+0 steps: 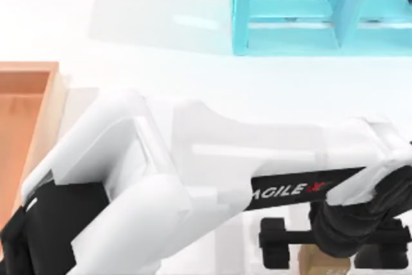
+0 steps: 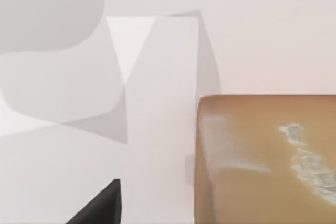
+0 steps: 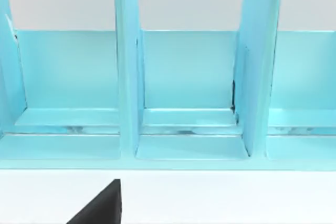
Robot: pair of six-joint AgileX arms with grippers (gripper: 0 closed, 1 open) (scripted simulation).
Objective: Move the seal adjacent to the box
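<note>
**A:** Where was the left gripper (image 1: 322, 249), and how were its jaws set?

**B:** It was at the bottom edge of the top view, toward the table's right, at the end of the white left arm (image 1: 212, 172) that stretched across from the lower left. A black finger (image 1: 278, 243) stood on each side of the seal (image 1: 325, 262), and the black wrist was above it. I could not tell how wide the jaws stood, nor whether they pressed on the block or only sat around it.

**A:** So where was the seal?

**B:** Right under that gripper, a small tan block cut off by the bottom edge of the top view. In the left wrist view the seal (image 2: 262, 161) loomed very close, its face showing whitish marks, with the white table (image 2: 262, 35) behind it.

**A:** And the box?

**B:** The box (image 1: 26, 127) was at the table's left edge, orange-brown inside with a lighter rim, well apart from the seal. Its left part ran out of view and its lower part was covered by the arm.

**A:** The right gripper?

**B:** The right wrist view showed one dark finger tip (image 3: 100, 205) low down, so I could not tell its jaws. It faced the turquoise shelf unit (image 3: 184, 77), which stood at the far side, toward the right (image 1: 309, 11).
</note>
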